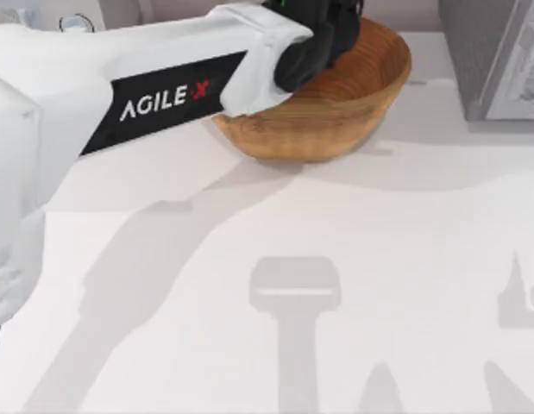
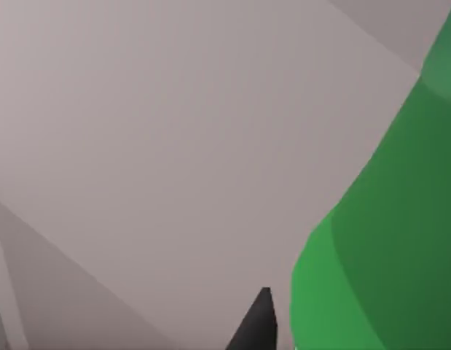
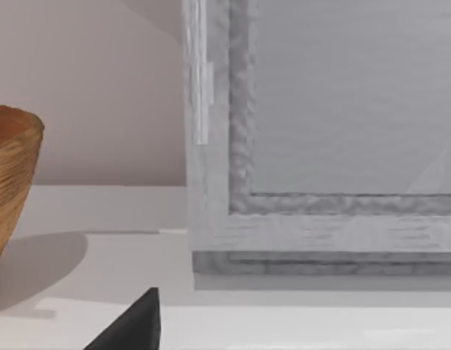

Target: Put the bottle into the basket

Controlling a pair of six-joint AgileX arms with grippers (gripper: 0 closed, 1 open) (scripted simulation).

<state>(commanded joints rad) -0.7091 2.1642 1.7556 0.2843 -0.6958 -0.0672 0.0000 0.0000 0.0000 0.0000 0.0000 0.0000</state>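
Green and translucent, one bottle (image 2: 378, 240) is crowding the left wrist view, its smooth plastic wall curving from a broad body toward a narrower shoulder, with one dark pointed fingertip (image 2: 256, 324) of the left gripper showing just beside it. From above, a thin sliver of the same green is peeking out at the far edge of the table scene, right where the black left gripper (image 1: 323, 39) is hanging over the basket's hollow; the bottle is sitting in that gripper above the basket, though whether the fingers are clamped on it or merely flanking it cannot be told.

One basket (image 1: 336, 108) is resting near the far edge of the table, a round bowl shape of orange-brown wood with fine ribbed rings running around its inside and outer wall. The right wrist view is catching a slice of that banded wall (image 3: 10, 182), standing on the pale surface and casting a soft shadow.

Two arms are present. The left arm (image 1: 154, 95), a bulky white casing with a black panel, is stretching diagonally from the left side up toward the basket, its dark wrist dipping over the rim. The right arm is staying low near the table's right side; one black tip of the right gripper (image 3: 134, 324) is showing, and its spread cannot be told.

One grey framed cabinet (image 3: 320, 146) with a rough-textured border is standing right of the basket on the smooth white table (image 1: 292, 259).
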